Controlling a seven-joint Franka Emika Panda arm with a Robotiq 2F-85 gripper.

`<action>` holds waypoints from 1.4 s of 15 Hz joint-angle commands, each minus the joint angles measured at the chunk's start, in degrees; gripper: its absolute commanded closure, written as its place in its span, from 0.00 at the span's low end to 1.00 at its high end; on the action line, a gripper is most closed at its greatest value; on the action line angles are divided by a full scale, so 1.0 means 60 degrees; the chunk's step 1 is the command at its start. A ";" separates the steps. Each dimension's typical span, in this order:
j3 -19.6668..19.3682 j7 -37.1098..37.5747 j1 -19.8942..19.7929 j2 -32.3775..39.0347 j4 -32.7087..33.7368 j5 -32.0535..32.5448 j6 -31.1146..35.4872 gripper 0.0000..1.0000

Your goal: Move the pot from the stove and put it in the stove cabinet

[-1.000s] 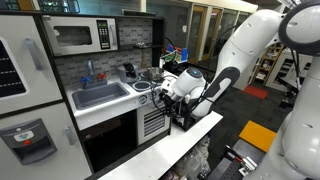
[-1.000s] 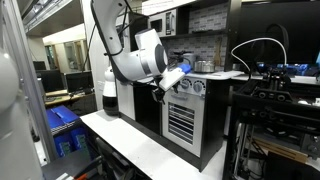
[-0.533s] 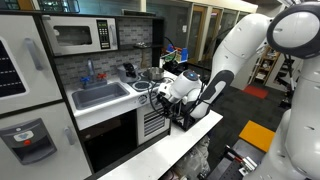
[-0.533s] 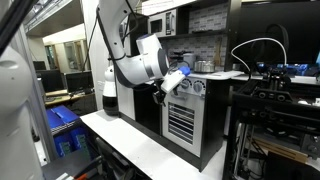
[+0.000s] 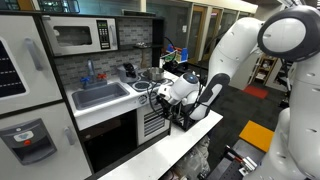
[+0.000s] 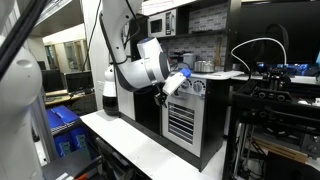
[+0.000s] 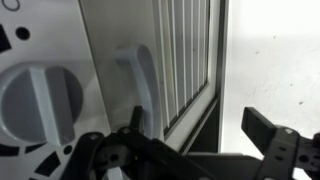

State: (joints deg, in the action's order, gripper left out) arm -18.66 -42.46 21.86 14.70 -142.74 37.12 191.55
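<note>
1. The pot (image 5: 150, 74) sat on the stove (image 5: 143, 86) top, right of the sink (image 5: 100, 96), at the back near the wall. In an exterior view it showed as a small silver pot (image 6: 203, 66) on the counter edge, well above the gripper.
2. The gripper (image 5: 160, 93) was at the stove front, just below counter level, and was not touching the pot.
3. In an exterior view the gripper (image 6: 180, 80) pointed at the upper part of the stove front, above the slatted stove cabinet door (image 6: 182, 122).
4. In the wrist view the gripper (image 7: 195, 135) had its jaws spread wide with nothing clamped between them.
5. In the wrist view a pale vertical handle (image 7: 140, 85) stood on the door frame, lined up with one finger (image 7: 134, 125). I could not tell whether they touched.
6. A round knob (image 7: 40, 100) was beside the handle, on the side away from the slats.
7. The stove cabinet door (image 7: 185, 55) looked closed, with vertical slats running beside the handle.
8. The stove cabinet door (image 5: 155, 122) in an exterior view also looked closed, low on the unit beneath the gripper.
9. The white arm (image 5: 235, 50) curved in from the side opposite the sink.
10. The microwave (image 5: 85, 37) was mounted above the sink.
11. Pale tabletop (image 7: 270, 60) showed past the door edge in the wrist view.
</note>
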 commanded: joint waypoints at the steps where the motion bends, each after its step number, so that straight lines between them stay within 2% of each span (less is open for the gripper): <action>1: -0.0401 -0.0408 0.0456 0.0215 -0.0066 0.0152 0.0328 0.00; 7: 0.0514 -0.0323 -0.0197 -0.0782 -0.0906 0.0679 -0.0411 0.00; 12: 0.0378 -0.0428 -0.0249 -0.1618 -0.1500 0.0951 -0.0818 0.00; 15: 0.0421 -0.0268 -0.0319 -0.2125 -0.1665 0.0694 -0.0892 0.00; 18: 0.0818 -0.0050 -0.0423 -0.2709 -0.1826 0.0200 -0.0684 0.00; 19: 0.1725 0.0268 -0.1256 -0.2888 -0.1802 0.0329 -0.0708 0.00; 21: 0.2134 0.0502 -0.1559 -0.3015 -0.1686 0.0296 -0.0516 0.00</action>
State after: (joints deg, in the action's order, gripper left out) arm -11.24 -40.71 17.70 -0.75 -151.82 39.45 187.34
